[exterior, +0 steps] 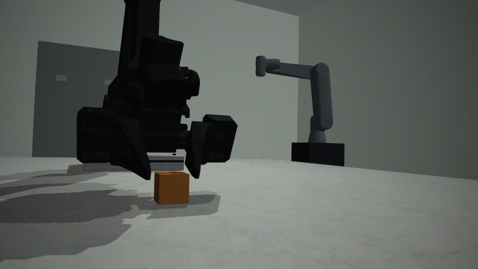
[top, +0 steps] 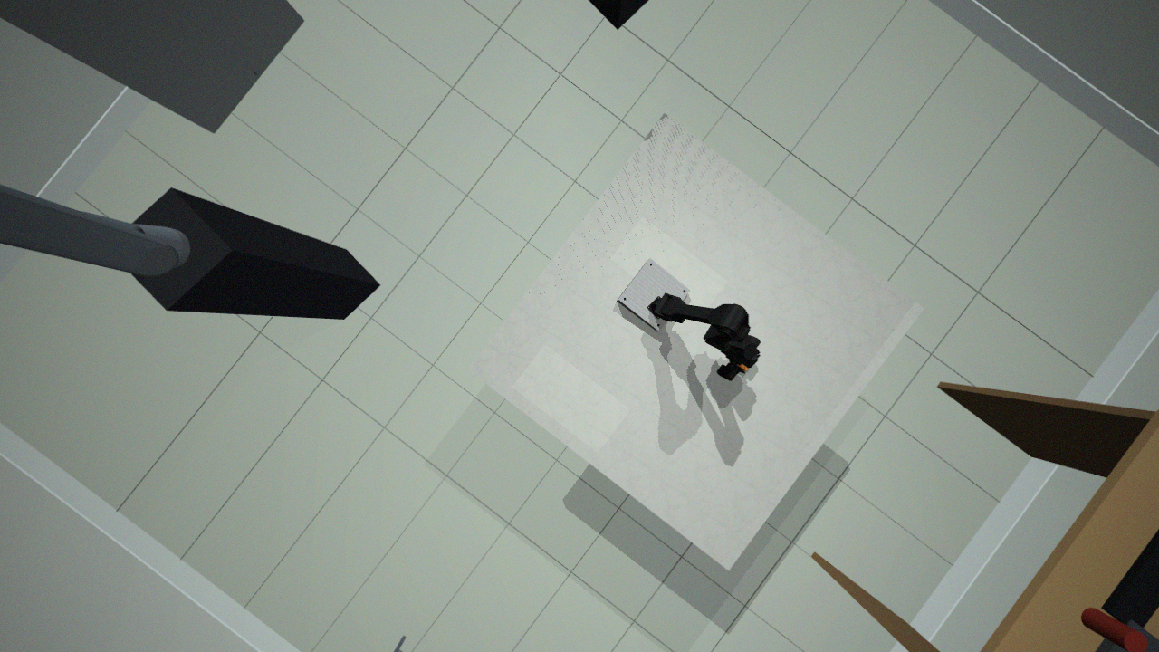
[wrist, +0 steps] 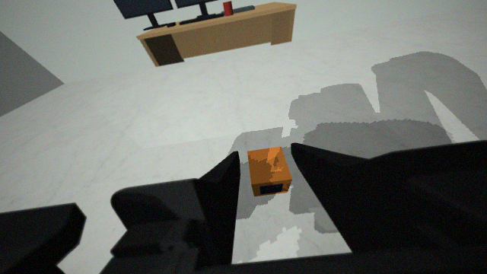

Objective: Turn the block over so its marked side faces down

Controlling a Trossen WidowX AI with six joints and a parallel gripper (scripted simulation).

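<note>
Seen just beyond the fingertips of the gripper (top: 742, 366) (exterior: 173, 178) (wrist: 265, 149): an orange block (top: 742, 368) (exterior: 173, 188) (wrist: 269, 165), upright on the tabletop (top: 818, 316) (exterior: 300, 217) (wrist: 171, 114), below and between the spread, empty fingers, with a gap at either side in the wrist view. Visible on the side turned back toward the gripper: a dark mark (wrist: 271, 189), facing sideways rather than down. Apparently in hand: a release partway through the flip, with seemingly one quarter turn left to make. For a clean release, best to draw back along the line of the fingers, without sideways drift, so as not to brush or skew the block. Then, for the closing turn, line up evenly over the two opposite plain sides, leaving the mark uncovered; close squarely and low enough for a firm hold; lift just enough for the corners to pass, and roll the top toward the mark's side until mark-down. To be avoided: a shallow pinch at the upper edges, likely to let the block pivot or slip. Advisable at the finish: setting down flat before opening gently and backing away.
</note>
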